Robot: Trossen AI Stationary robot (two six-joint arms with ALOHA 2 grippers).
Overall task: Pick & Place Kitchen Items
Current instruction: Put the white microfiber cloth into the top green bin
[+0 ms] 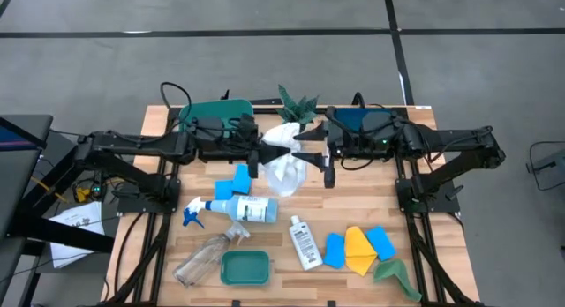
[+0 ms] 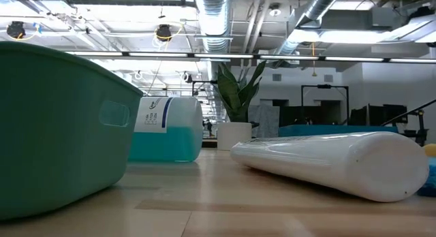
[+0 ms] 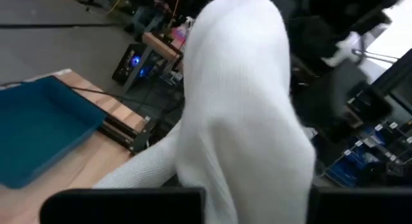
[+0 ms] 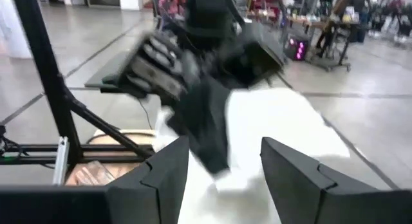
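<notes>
A white cloth (image 1: 286, 159) hangs at the table's middle between my two grippers. My left gripper (image 1: 267, 153) comes in from the left and is shut on it. The cloth (image 3: 238, 108) fills the middle of the left wrist view, and the fingers show at the bottom edge there. My right gripper (image 1: 311, 157) comes in from the right and is open. Its two fingers (image 4: 161, 176) stand on either side of the cloth's near part (image 4: 257, 147), with the left gripper just beyond. I cannot tell whether they touch it. My left gripper holds the white cloth near its upper part (image 1: 275, 148), coming level from the table's left. The cloth hangs from the fingers and hides the place of contact. It hangs slack below and beside the gripper; whether its lower end (image 1: 287, 182) is on the table I cannot tell.
Nearer the front lie a white spray bottle with a blue trigger (image 1: 237, 208), blue sponges (image 1: 237, 182) (image 1: 334, 250) (image 1: 380, 243), a clear spray bottle (image 1: 205, 256), a small white bottle (image 1: 305, 243), a yellow cloth (image 1: 359, 250), a green cloth (image 1: 393, 273) and a green tub (image 1: 244, 268). A plant (image 1: 296, 104), another green tub (image 1: 216, 111) and a dark blue tray (image 1: 357, 118) stand at the back.
</notes>
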